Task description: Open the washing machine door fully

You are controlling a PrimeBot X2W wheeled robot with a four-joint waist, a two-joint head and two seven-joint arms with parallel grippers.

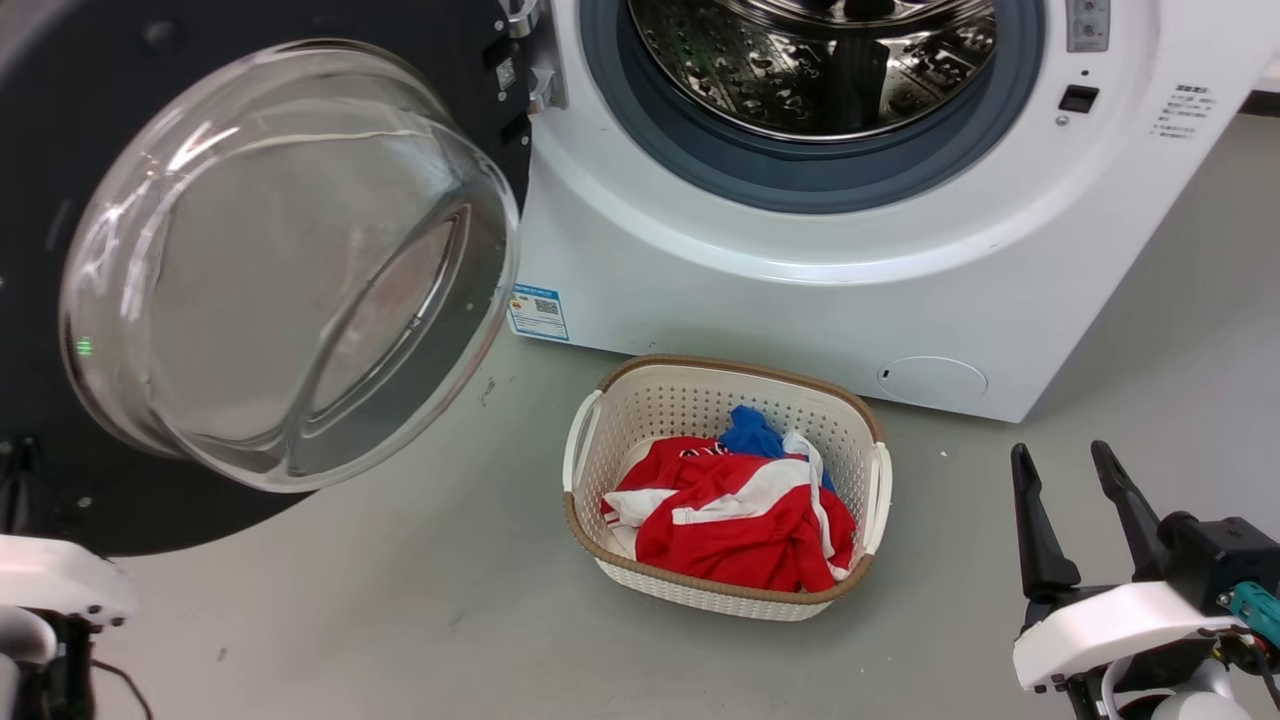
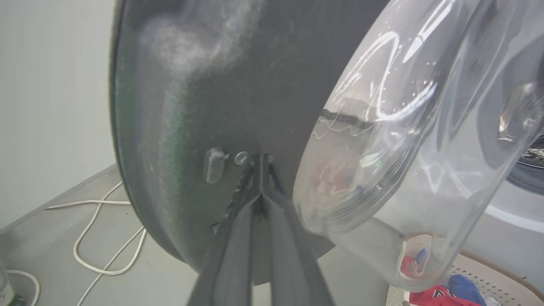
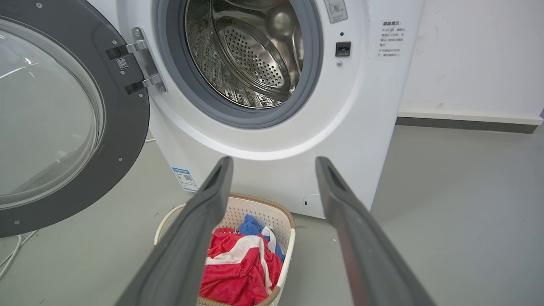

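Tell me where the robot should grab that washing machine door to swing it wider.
Probably the black rim of the washing machine door, on the side farthest from the hinge, pinched across its thin edge. The glass bowl bulges too wide and smooth for the left tool; the far rim gives most leverage.

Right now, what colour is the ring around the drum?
Grey ring; clearest in the right wrist view.

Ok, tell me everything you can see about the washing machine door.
The washing machine door is a big round disc, glossy black rim around a bulging clear glass bowl. A metal hinge joins its edge to the white machine. It's swung wide open, hanging above the floor. The left end effector, shut, touches its tips to the black inner face.
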